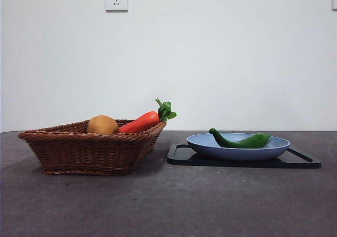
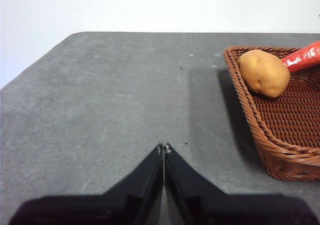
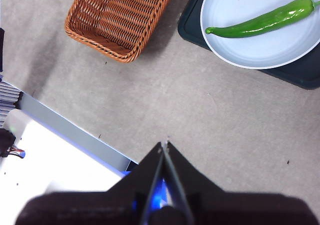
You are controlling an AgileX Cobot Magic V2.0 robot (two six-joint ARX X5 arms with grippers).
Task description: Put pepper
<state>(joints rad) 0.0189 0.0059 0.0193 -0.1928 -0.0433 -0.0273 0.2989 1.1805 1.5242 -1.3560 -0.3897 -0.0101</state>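
The green pepper (image 1: 243,140) lies in a light-blue plate (image 1: 210,147) on a black tray (image 1: 181,156) at the right. It also shows in the right wrist view (image 3: 260,21), on the plate (image 3: 235,50). My right gripper (image 3: 164,145) is shut and empty above bare table, apart from the plate. My left gripper (image 2: 164,147) is shut and empty over the table, beside the wicker basket (image 2: 260,135). Neither gripper shows in the front view.
The wicker basket (image 1: 79,147) stands at the left and holds a tan potato (image 1: 102,125) and an orange carrot (image 1: 141,122) with a green top. The table's front edge and a white base (image 3: 55,170) show in the right wrist view.
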